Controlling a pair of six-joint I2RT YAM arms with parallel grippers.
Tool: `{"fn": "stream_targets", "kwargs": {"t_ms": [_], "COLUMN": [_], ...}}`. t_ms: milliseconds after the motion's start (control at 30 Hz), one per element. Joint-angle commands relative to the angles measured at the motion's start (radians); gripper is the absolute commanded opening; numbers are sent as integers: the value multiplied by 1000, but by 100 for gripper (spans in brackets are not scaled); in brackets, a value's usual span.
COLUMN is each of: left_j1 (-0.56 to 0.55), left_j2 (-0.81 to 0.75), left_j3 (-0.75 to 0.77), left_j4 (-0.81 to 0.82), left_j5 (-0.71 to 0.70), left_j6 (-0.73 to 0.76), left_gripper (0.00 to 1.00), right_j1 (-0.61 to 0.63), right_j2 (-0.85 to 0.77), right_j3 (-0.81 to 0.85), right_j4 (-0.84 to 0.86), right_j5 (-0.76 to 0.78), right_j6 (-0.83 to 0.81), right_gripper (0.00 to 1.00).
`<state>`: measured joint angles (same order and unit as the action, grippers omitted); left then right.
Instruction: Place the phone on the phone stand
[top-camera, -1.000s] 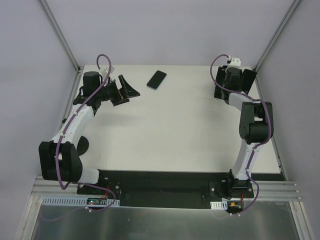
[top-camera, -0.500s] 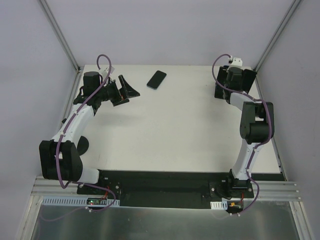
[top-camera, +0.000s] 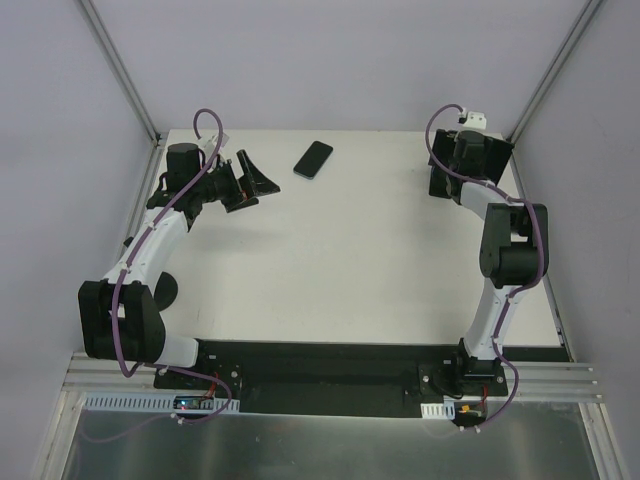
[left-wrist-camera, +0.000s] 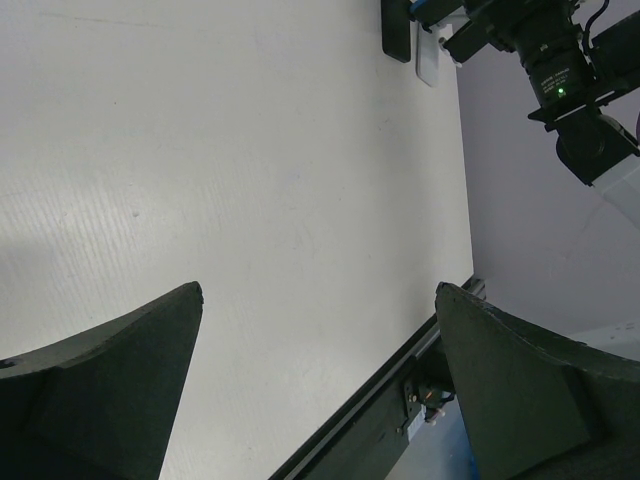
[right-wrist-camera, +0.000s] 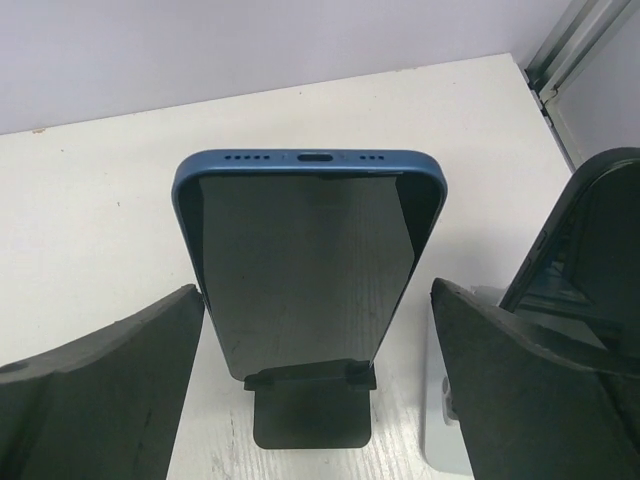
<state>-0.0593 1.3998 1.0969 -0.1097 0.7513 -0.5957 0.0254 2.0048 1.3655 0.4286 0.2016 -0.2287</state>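
Standing up on the black phone stand was a blue phone, w/ its plug-hole end on top & its low edge in the stand's little lip. The right gripper was wide open, one finger on each side of the phone, not touching it. The left gripper was wide open too, w/ nothing in it, over the white table. A 2nd phone, dark, lay flat on the table, well apart from the stand.

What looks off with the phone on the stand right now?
The blue phone sits in the phone stand upside down, its charging port end pointing up. Otherwise it looks centred, not askew.
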Motion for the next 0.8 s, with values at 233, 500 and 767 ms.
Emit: {"fn": "stream_targets", "kwargs": {"t_ms": [233, 500, 767], "left_j1": [-8, -10, -27], "left_j2": [-18, -73, -211], "left_j3": [6, -2, 26], "left_j4": [33, 25, -135], "left_j5": [25, -55, -196], "left_j6": [-1, 42, 39], "left_gripper": [99, 99, 93], "right_j1": [56, 197, 407], "right_j2": [-156, -326, -471], "right_j3": [49, 86, 24], "right_j4": [-70, -220, -320], "right_j5": [79, 297, 110], "right_j6": [-69, -75, 54], "right_gripper": [97, 97, 97]}}
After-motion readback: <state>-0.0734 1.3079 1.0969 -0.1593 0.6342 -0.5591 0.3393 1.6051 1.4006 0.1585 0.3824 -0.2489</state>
